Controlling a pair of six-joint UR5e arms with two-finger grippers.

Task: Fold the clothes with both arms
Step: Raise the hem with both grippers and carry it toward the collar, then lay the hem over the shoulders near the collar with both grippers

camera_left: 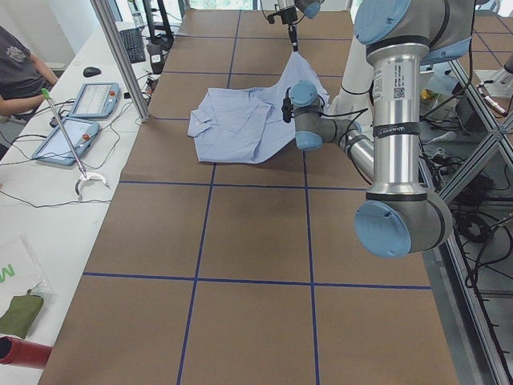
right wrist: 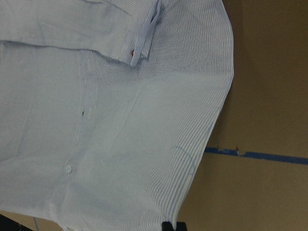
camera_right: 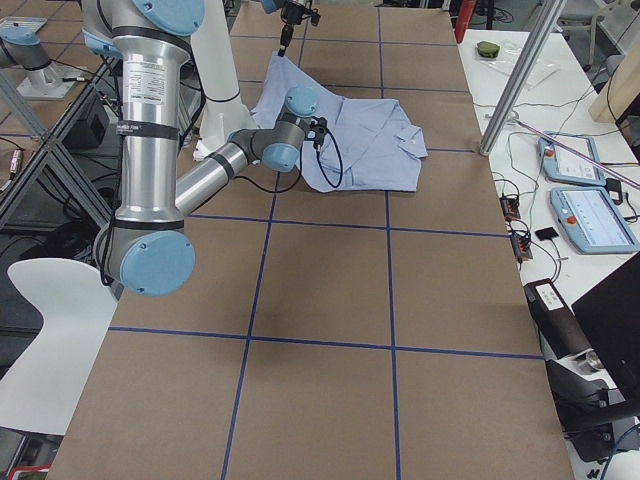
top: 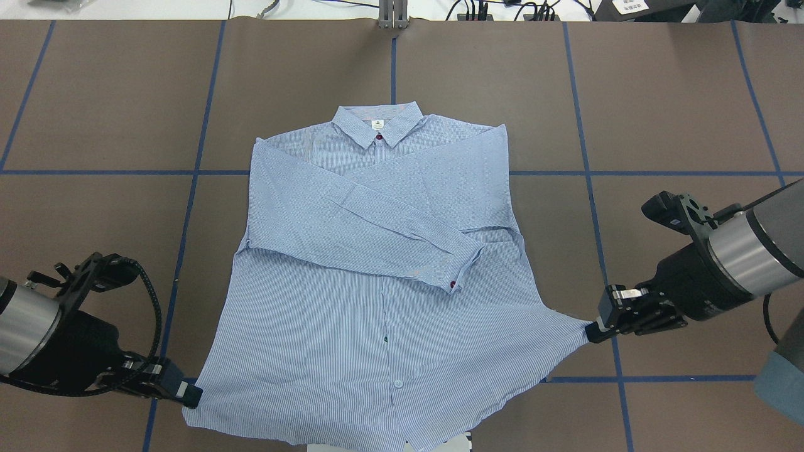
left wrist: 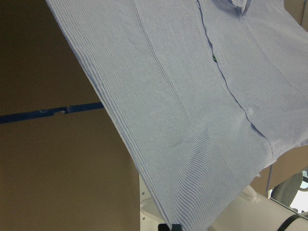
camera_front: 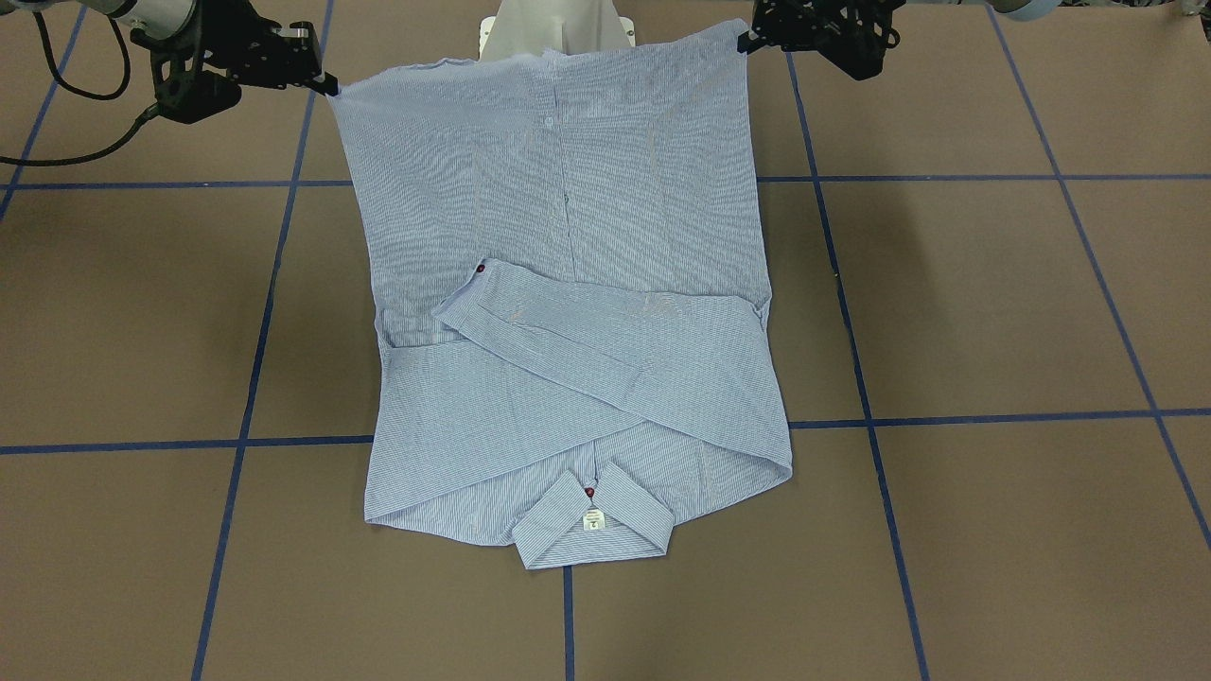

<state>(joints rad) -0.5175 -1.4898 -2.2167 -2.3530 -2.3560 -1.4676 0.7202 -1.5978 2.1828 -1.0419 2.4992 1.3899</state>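
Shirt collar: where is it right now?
In the overhead view the collar lies flat at the far end of the shirt, away from the robot, about on the table's centre tape line, just beyond the sleeve folded across the chest.

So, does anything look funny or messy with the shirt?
A little. The shirt has a lopsided hem: the right gripper holds its corner stretched sideways into a point, while the corner in the left gripper is not drawn out like that. Nothing looks torn.
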